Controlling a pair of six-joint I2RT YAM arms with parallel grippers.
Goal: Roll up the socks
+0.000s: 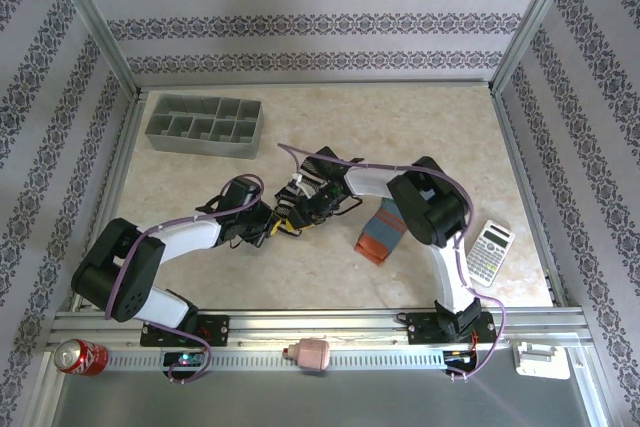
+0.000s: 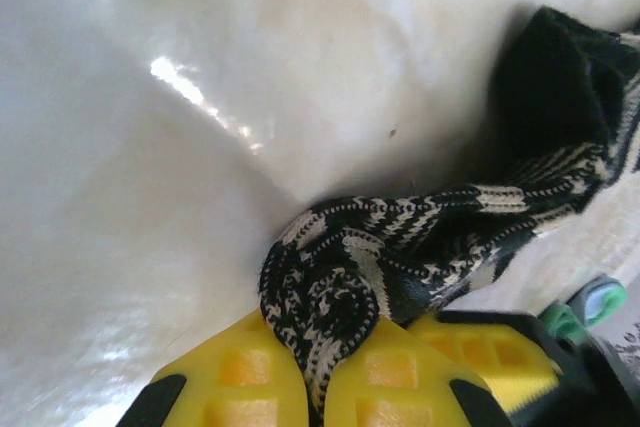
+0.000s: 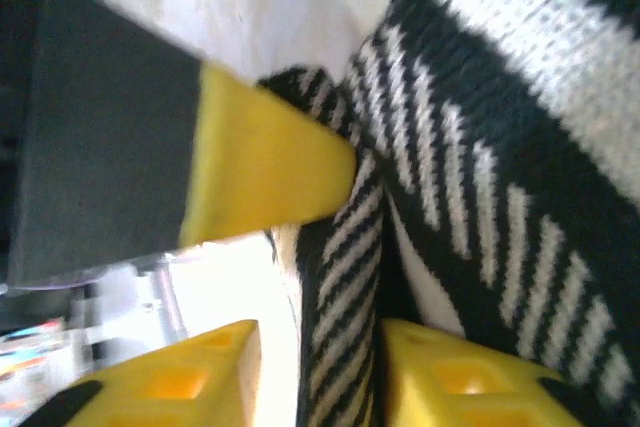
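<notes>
The black sock (image 1: 313, 177) lies near the middle of the table (image 1: 430, 127), one end wound into a tight coil; the left gripper (image 2: 325, 347) is pinched on that coil, and the right gripper (image 3: 320, 357) stands part-way apart astride a strip of the same sock, probably not clamping, though the close view is poor. Most of its length looks unrolled; the blue-grey sock (image 1: 381, 232) lies flat toward the right edge, untouched. Bare table runs to the far right corner; the organiser (image 1: 205, 127) crowds the far left corner, and the calculator (image 1: 490, 252) sits by the right edge.
</notes>
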